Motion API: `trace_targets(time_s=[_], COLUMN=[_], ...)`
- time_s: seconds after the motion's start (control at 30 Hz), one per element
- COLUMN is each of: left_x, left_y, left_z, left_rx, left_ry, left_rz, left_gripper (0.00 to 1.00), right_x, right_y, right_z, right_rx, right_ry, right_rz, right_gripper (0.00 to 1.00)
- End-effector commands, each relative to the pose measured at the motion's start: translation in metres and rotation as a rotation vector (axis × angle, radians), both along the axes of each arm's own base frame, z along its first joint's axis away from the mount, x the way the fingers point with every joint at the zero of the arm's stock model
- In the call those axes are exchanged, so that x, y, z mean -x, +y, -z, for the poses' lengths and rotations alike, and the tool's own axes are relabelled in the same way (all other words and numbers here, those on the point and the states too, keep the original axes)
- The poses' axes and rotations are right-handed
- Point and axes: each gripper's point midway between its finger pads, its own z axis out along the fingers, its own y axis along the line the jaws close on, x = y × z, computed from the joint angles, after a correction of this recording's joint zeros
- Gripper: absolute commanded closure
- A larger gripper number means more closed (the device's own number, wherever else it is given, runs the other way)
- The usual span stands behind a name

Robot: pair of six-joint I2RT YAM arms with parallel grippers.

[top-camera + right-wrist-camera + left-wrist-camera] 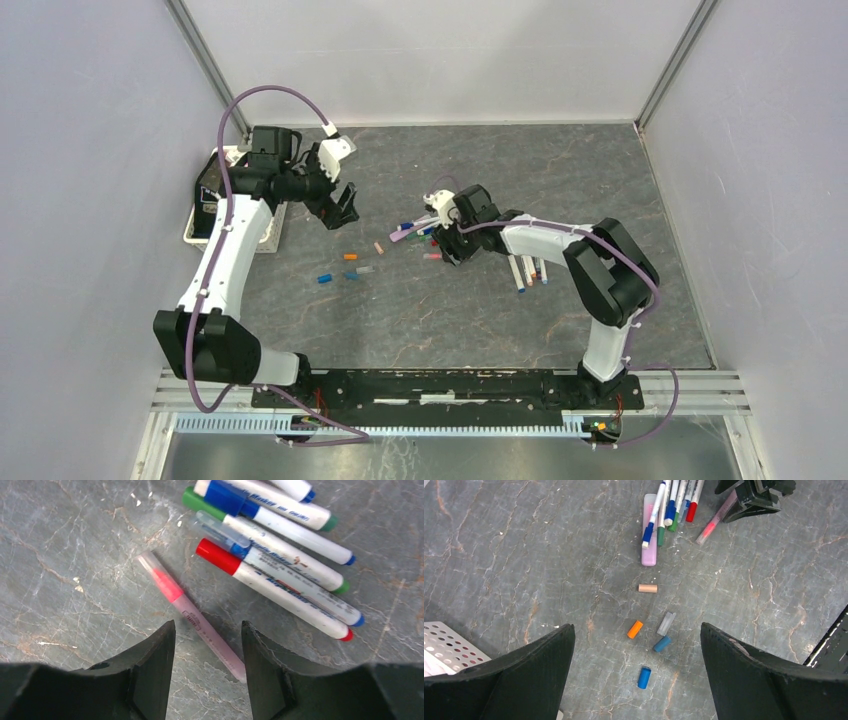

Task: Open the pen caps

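Take the pink pen [192, 617] as your landmark: it lies flat on the grey table [65, 540], running slantwise. Your right gripper [207, 625] stands low over it with the jaws partly apart, one finger on each side of the barrel, gripping nothing. The barrel's near end runs up against the inner edge of the right-hand finger [262, 670]; you cannot tell from here whether they touch. The pen's clear cap [150, 562] is on, at the end away from the gripper.

Just beside the pink pen lie the white pens [292, 575] in a loose bundle with their caps on, among them a red cap [217, 556] and a blue cap [225, 496].

The loose caps [647, 588], peach, orange, grey and two blue, are scattered on the table well to the left of the pink pen, apart from one another. Your left gripper [338, 208] hangs above them, jaws spread wide and empty. Farther left of the pink pen, beyond that gripper, sits a white perforated tray [446, 645].
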Motion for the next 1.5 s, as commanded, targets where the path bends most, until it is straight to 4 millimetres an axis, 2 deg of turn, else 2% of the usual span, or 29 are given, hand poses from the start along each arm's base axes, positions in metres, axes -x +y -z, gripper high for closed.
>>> trace_targets(time_s=[0.0,0.2,0.4,0.5,0.67,0.8,0.93,1.1,1.27,1.47], left_x=[0.01,0.012,0.025,0.034,0.065,0.088,0.104,0.109,0.112,0.112], left_y=[-0.007,-0.01,-0.013,-0.015,-0.023,-0.029,-0.037,-0.053,-0.068,-0.079], left_z=[-0.007,-0.004,0.008,0.015,0.032,0.051,0.059,0.069,0.086,0.09], left_rx=[0.019,0.019,0.018,0.021,0.036,0.018,0.0,-0.061,-0.136,-0.154], left_ry=[-0.019,0.006,0.058,0.084,0.11,0.144,0.102,0.013,-0.017,-0.042], left_rz=[0.084,0.112,0.185,0.229,0.4,0.51,0.606,0.672,0.711,0.744], left_gripper=[0.0,0.0,0.02,0.04,0.08,0.08,0.09,0.08,0.11,0.16], right_x=[0.013,0.033,0.042,0.047,0.059,0.075,0.1,0.118,0.128,0.137], right_y=[0.009,0.006,0.002,0.009,0.029,0.049,0.074,0.094,0.102,0.103], right_z=[0.007,0.016,0.014,0.005,-0.025,-0.053,-0.08,-0.105,-0.12,-0.118], right_rx=[-0.004,0.025,0.01,-0.035,-0.154,-0.275,-0.428,-0.569,-0.643,-0.646], right_ry=[-0.023,-0.059,-0.057,-0.042,0.006,0.067,0.201,0.335,0.4,0.445], right_rz=[-0.083,-0.107,-0.105,-0.116,-0.161,-0.241,-0.346,-0.427,-0.488,-0.535], right_gripper=[0.45,0.52,0.72,0.83,1.0,1.0,1.0,1.0,1.0,1.0])
